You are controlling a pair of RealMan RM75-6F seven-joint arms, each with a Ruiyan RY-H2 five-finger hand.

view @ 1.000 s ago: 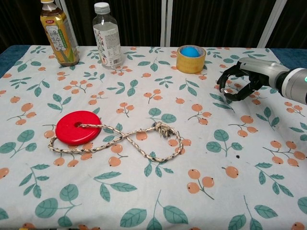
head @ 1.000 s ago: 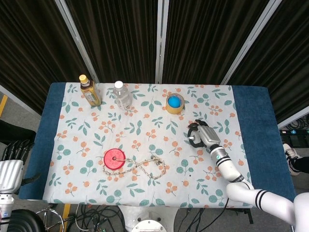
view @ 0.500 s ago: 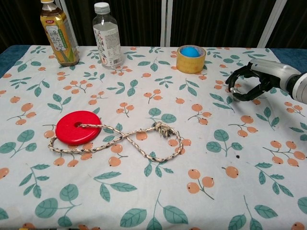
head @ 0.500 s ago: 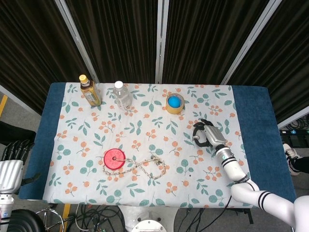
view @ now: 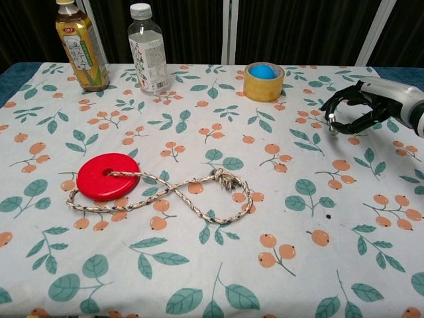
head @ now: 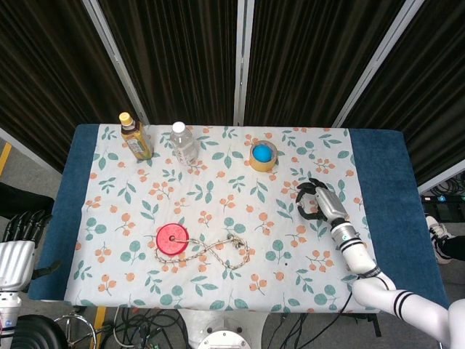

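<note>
Left hand (head: pixel 16 231) cut off at left edge, bottle labels unreadable

Head view: camera high up, looks almost straight down, far away. Sees whole table (head: pixel 385 182), dark curtains behind, floor and cables at near edge.

Chest view: camera low, at near edge of table (view: pixel 13 69), looks forward and a bit down, much closer. Table fills picture, far edge near top.

Both see: red disc (head: pixel 172 238) (view: pixel 108 176), rope (head: pixel 218 251) (view: pixel 192 199), two bottles (head: pixel 136 137) (view: pixel 81 46), tape roll (head: pixel 263 156) (view: pixel 264 81), right hand (head: pixel 317 201) (view: pixel 354 109).
</note>
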